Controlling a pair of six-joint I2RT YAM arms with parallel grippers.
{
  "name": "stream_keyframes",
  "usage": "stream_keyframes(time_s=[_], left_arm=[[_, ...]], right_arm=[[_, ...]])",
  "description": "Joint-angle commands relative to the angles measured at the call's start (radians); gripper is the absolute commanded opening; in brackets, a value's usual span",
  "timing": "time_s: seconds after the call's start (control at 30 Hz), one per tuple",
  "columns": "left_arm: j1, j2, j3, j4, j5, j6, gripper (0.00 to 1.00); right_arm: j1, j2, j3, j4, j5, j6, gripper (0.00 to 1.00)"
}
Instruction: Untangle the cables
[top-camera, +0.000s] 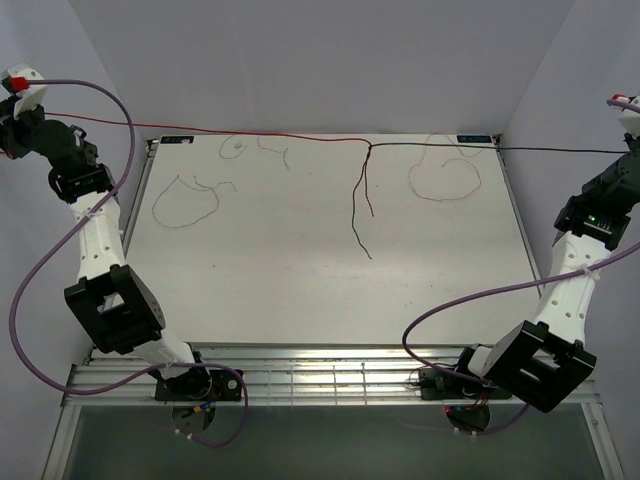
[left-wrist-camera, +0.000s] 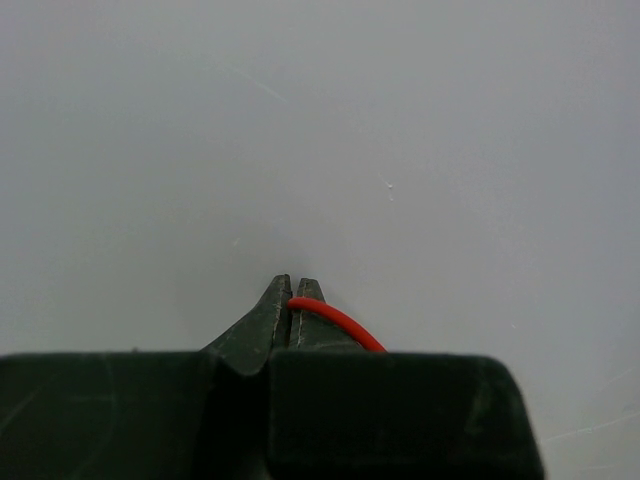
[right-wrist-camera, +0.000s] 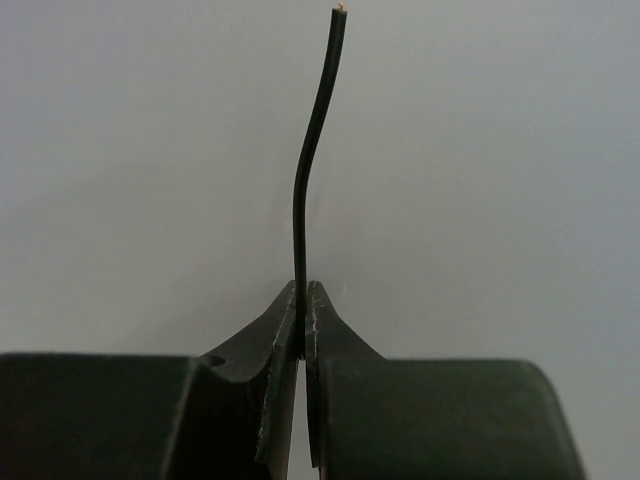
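Closest to the lens, the left claw (left-wrist-camera: 290, 292) is pinched tight on the red cable (left-wrist-camera: 335, 322). The right claw (right-wrist-camera: 303, 295) is likewise clamped on the black cable (right-wrist-camera: 300, 190). We find both cables drawn taut over the far edge of the worktop (top-camera: 300, 290), meeting at a crossing (top-camera: 368, 145) whose loose tails hang above the worktop. We judge the pulling-apart step to be in hand. Next, that crossing must be worked loose without overstraining either wire.

- White matte desk (top-camera: 300, 270), thin metal edging.
- Pale grey walls (top-camera: 320, 60) at back, L + R, close round desk.
- Slatted metal rack (top-camera: 330, 378) along near edge, w/ grey-green surface (top-camera: 330, 445) below.
- Light soft, even.
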Motion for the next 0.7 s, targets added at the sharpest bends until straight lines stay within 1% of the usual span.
stream_keyframes(time_s=[0.0, 0.13, 0.27, 0.37, 0.47, 0.6, 0.67], left_arm=[[0.055, 0.005, -0.001, 0.012, -0.008, -0.02, 0.0], [0.088, 0.018, 0.015, -0.002, -0.019, -0.05, 0.0], [0.108, 0.016, 0.005, 0.029, -0.027, -0.047, 0.0], [0.15, 0.013, 0.001, 0.002, -0.027, -0.118, 0.0], [0.148, 0.019, -0.004, -0.021, 0.001, -0.145, 0.0], [0.145, 0.022, 0.021, -0.035, -0.016, -0.149, 0.0], [0.139, 0.019, 0.027, -0.052, -0.013, -0.177, 0.0]], right_arm=[[-0.06, -0.034, -0.021, 0.119, 0.001, 0.0, 0.08], [-0.08, -0.025, -0.029, 0.138, -0.003, 0.005, 0.08], [-0.095, -0.016, -0.025, 0.146, -0.006, 0.034, 0.08], [-0.1, -0.019, -0.035, 0.158, 0.001, 0.023, 0.08], [-0.1, -0.02, -0.024, 0.15, -0.008, 0.04, 0.08], [-0.1, -0.032, -0.007, 0.138, -0.014, 0.055, 0.08], [-0.098, -0.037, -0.001, 0.089, -0.046, 0.078, 0.08]])
